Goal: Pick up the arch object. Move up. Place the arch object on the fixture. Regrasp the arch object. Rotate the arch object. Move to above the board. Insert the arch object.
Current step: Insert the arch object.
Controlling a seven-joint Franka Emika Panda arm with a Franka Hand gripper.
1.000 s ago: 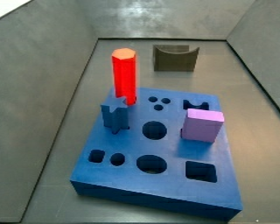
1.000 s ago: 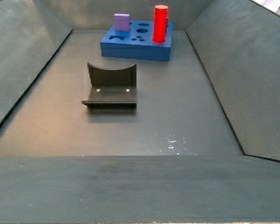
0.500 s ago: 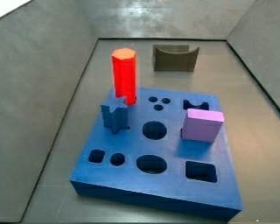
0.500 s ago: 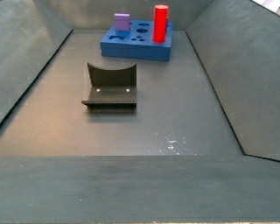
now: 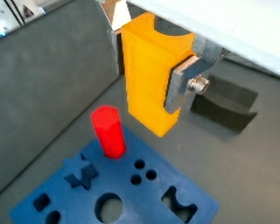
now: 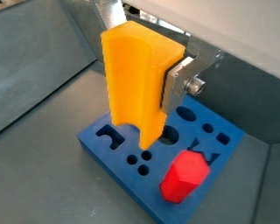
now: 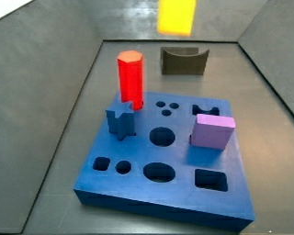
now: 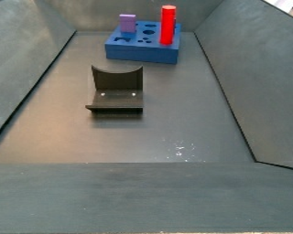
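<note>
Hand (image 6: pixel 154 83) clamped on arch object (image 6: pixel 136 83) | held clear above board (image 6: pixel 119 144) | red pillar (image 6: pixel 185 178) beside, apart

The arch object (image 5: pixel 152 74) is seen as matt, smooth orange-yellow plastic, clamped by the gripper (image 5: pixel 154 61) high above the board (image 5: pixel 119 188). The gripper's finger (image 5: pixel 181 83) is seen as brushed silver metal with a bright screw head. The board, the red pillar (image 7: pixel 131 78) and the lilac cube (image 7: pixel 213 130) appear as smooth matt plastic. The fixture (image 8: pixel 114 89) is matt and dark. The floor (image 8: pixel 149 137) shows a dull metallic sheen.
</note>
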